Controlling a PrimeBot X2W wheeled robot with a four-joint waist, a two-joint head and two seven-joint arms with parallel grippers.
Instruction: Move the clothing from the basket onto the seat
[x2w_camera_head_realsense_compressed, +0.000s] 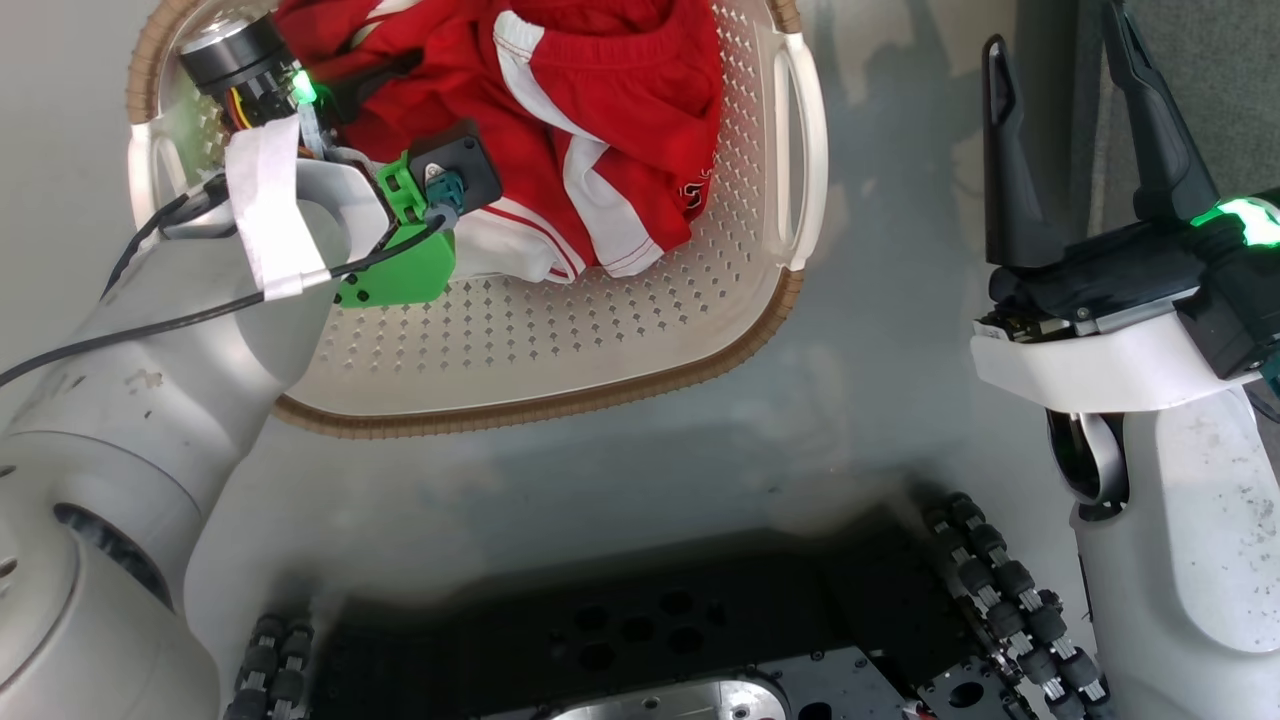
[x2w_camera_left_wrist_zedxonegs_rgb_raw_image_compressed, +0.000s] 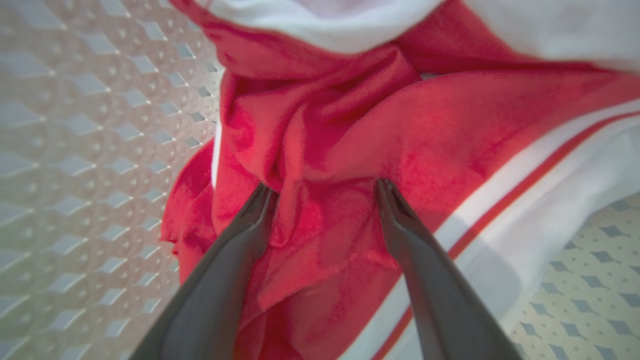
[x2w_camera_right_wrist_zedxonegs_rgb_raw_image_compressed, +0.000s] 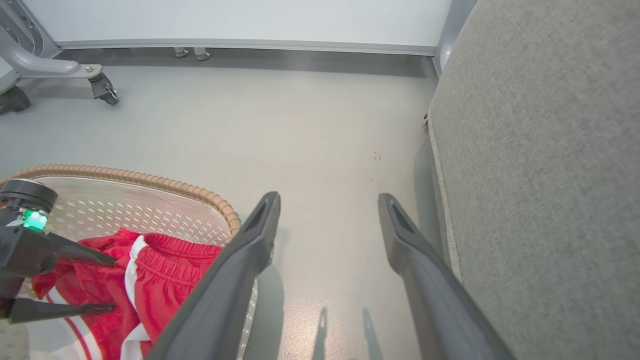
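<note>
None of the task is done, as I judge it: all the clothing (x2w_camera_head_realsense_compressed: 600, 130) I can see lies heaped in the basket (x2w_camera_head_realsense_compressed: 560, 400) on the floor (x2w_camera_right_wrist_zedxonegs_rgb_raw_image_compressed: 300, 125) just before me. My left jaws stand wide open down inside the basket, tips at a red fold bunched between them, not closed on it. My right jaws hang wide open and empty above the floor, between basket and seat (x2w_camera_right_wrist_zedxonegs_rgb_raw_image_compressed: 540, 175). That seat, further to my right, shows bare grey fabric; both garments are left to carry over.

i see pale grey floor (x2w_camera_right_wrist_zedxonegs_rgb_raw_image_compressed: 300, 125) carrying the basket (x2w_camera_head_realsense_compressed: 600, 395), the seat (x2w_camera_right_wrist_zedxonegs_rgb_raw_image_compressed: 540, 175) beside it, a wheeled stand (x2w_camera_right_wrist_zedxonegs_rgb_raw_image_compressed: 102, 87) farther off.
</note>
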